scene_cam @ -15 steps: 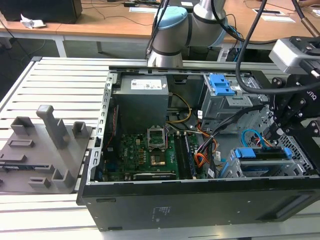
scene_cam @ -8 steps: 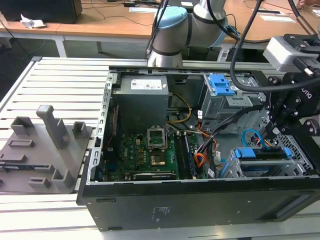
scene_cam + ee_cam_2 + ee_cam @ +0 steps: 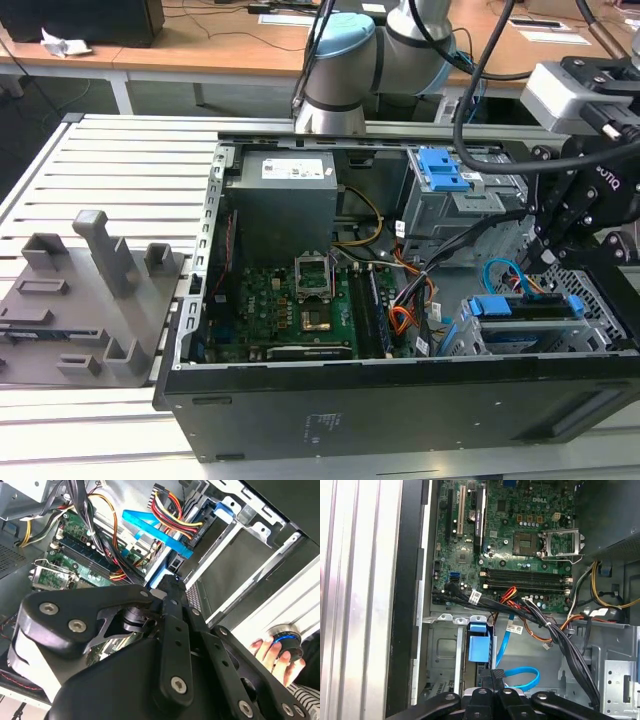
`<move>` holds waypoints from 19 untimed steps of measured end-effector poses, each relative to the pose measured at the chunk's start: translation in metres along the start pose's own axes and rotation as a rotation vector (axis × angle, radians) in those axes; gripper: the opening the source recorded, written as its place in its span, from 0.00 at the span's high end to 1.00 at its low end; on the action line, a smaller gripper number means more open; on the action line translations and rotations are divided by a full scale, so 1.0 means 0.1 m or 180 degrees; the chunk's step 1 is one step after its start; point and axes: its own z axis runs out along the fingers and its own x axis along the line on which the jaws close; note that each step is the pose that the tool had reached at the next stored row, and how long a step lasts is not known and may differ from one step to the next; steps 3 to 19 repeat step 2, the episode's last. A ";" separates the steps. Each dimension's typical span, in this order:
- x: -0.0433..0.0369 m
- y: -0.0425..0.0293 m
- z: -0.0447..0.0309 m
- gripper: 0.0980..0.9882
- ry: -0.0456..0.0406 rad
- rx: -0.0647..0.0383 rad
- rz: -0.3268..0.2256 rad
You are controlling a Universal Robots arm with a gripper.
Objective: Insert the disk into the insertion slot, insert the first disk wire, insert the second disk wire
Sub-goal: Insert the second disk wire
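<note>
The disk (image 3: 528, 326) lies inside the insertion slot (image 3: 600, 300), a low perforated grey cage at the exterior view's right, with its blue carrier (image 3: 498, 306) showing at the end. The second disk wire (image 3: 500, 272), a thin light-blue cable, loops just above it. My gripper (image 3: 545, 255) hangs over that loop. In both wrist views my gripper (image 3: 492, 672) (image 3: 172, 580) has its fingers together with nothing between them, above the loop of the second disk wire (image 3: 522, 677) (image 3: 150, 525), right beside the carrier's blue tab (image 3: 479, 647). A red, yellow and black wire bundle (image 3: 172, 510) ends in a plug by the disk.
The open computer case holds a green motherboard (image 3: 300, 300), a power supply (image 3: 280, 200) and a taller grey bay with blue latches (image 3: 440, 170). Black cable bundles (image 3: 555, 630) cross beside the slot. A grey fixture block (image 3: 90, 290) sits at the exterior view's left. A person's hand (image 3: 267, 652) rests by a round knob.
</note>
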 end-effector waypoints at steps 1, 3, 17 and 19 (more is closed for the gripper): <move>0.000 0.000 0.000 0.99 0.0000 0.0000 0.0000; 0.000 0.000 0.000 0.99 0.0000 0.0000 0.0000; 0.000 0.000 0.000 0.99 0.0000 0.0000 0.0000; 0.000 0.000 0.000 0.99 0.0000 0.0000 0.0000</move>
